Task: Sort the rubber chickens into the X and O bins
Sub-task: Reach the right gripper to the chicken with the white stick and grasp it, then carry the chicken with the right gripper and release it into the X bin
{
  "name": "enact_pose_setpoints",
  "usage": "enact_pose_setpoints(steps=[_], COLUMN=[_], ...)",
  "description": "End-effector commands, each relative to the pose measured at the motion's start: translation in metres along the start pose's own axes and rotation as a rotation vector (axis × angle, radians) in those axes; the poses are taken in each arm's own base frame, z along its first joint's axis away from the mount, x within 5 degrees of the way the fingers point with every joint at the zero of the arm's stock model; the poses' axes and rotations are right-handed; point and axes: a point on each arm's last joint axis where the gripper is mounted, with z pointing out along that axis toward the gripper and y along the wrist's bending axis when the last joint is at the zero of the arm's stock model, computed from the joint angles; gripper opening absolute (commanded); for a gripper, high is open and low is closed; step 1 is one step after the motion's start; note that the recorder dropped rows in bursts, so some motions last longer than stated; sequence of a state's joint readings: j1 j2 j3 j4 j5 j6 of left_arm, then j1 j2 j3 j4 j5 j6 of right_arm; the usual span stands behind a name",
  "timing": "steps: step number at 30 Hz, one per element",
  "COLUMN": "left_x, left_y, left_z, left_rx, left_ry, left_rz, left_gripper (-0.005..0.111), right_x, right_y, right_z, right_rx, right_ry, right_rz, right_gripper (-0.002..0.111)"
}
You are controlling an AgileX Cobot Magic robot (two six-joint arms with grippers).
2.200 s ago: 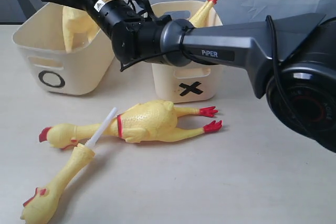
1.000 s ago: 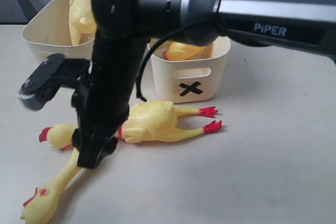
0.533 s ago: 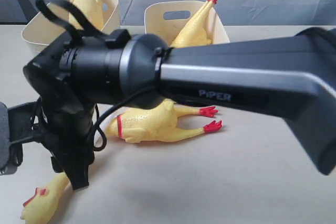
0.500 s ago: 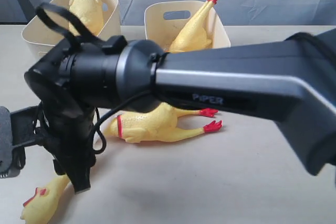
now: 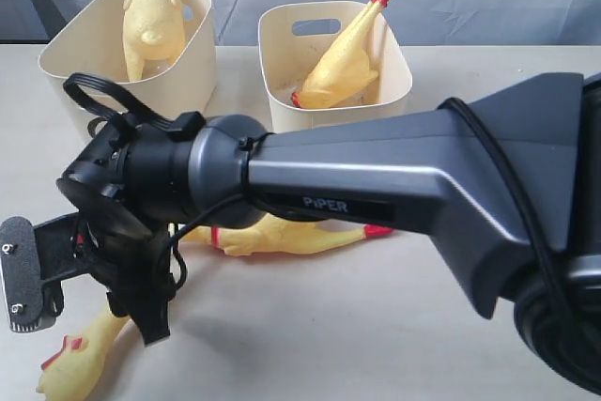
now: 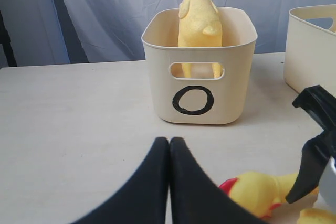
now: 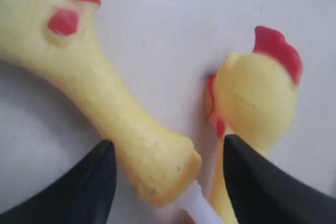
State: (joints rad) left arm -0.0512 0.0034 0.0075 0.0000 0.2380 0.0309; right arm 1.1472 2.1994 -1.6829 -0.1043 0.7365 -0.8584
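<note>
Here, right claw spread wide, chicken neck end between

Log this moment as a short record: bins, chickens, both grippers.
O bin: upright chicken inside
X bin: leaning chicken inside, feet above the rim; mark not in view
table: near chicken and far chicken lying loose
right gripper: open, straddling the near chicken's neck end
left gripper: shut, empty, facing the O bin
</note>
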Motion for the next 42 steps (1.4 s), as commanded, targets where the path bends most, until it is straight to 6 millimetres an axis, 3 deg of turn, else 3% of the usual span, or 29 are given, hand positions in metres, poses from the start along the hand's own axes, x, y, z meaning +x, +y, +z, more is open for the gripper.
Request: enact_pose_setpoints(steps=[1, 9, 16, 19, 23, 31, 36, 42], left_x=[-0.003, -0.003, -0.003, -0.003, -0.003, -0.003, -0.003, -0.003], left_y=[-0.001, -0.001, -0.001, -0.001, -0.001, -0.001, -0.001, -0.001], left_z=[-0.001, -0.001, -0.001, -0.001, -0.001, -0.001, -0.001, -0.001], left_rx=[0.011, 0.011, 0.011, 0.011, 0.011, 0.011, 0.011, 0.011], left_ry=[-0.018, -0.018, -0.018, -0.018, -0.018, -0.018, -0.018, -0.018], left_rz=[0.000, 0.000, 0.000, 0.000, 0.000, 0.000, 0.000, 0.000], left_gripper=[0.000, 0.000, 0.000, 0.000, 0.000, 0.000, 0.000, 0.000], right_x=[0.004, 0.006, 0.005, 0.004, 0.002, 0.002, 0.018, 0.052], right_y=[0.005, 0.007, 0.005, 0.001, -0.004, -0.018, -0.033, -0.058], right_z=[0.011, 0.020, 0.013, 0.005, -0.019, -0.084, -0.129, -0.163], right_rx=[-0.026, -0.038, -0.024, -0.009, 0.015, 0.122, 0.296, 0.436], right_ry=[0.035, 0.047, 0.043, 0.034, 0.018, -0.017, 0.047, 0.007], right_rz=[-0.017, -0.020, 0.012, 0.068, 0.086, 0.154, 0.213, 0.503], right_gripper=[0.057, 0.055, 0.023, 0.022, 0.025, 0.026, 0.026, 0.026])
